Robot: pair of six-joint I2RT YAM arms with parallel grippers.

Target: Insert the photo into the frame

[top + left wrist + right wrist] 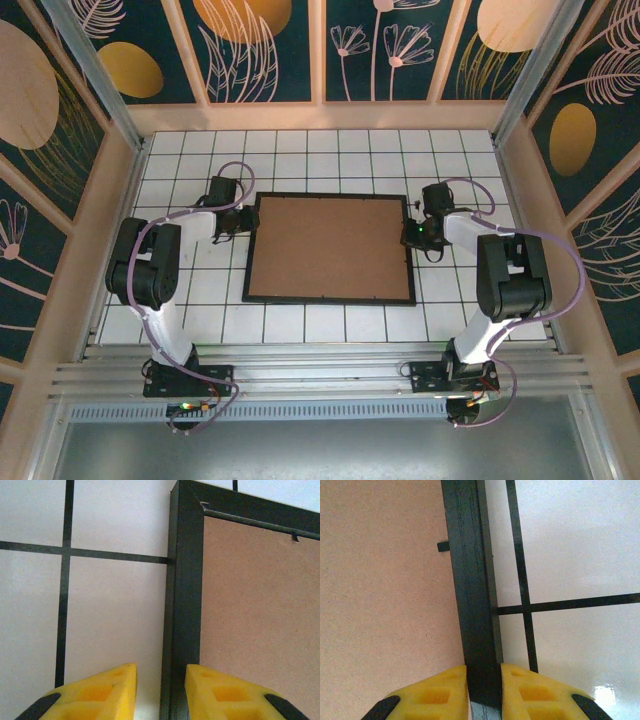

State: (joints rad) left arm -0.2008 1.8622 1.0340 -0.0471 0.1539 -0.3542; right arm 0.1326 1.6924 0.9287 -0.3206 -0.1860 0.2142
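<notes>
The frame point(330, 299) lies back-up on the tiled table point(300, 150), its right rim clamped by the right claw point(483, 667), while the left claw point(160, 666) straddles the left rim loosely, fingers parted.

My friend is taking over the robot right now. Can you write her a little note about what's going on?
Left gripper: open, straddling the left rim of the frame, outer side not touching.
Right gripper: shut on the frame's right rim.
Frame: lying back up on the table, with the brown board inside its rim.
Done: board is in; I cannot tell if the photo is beneath it.
Left: check for the photo, then probably turn the frame over.
</notes>
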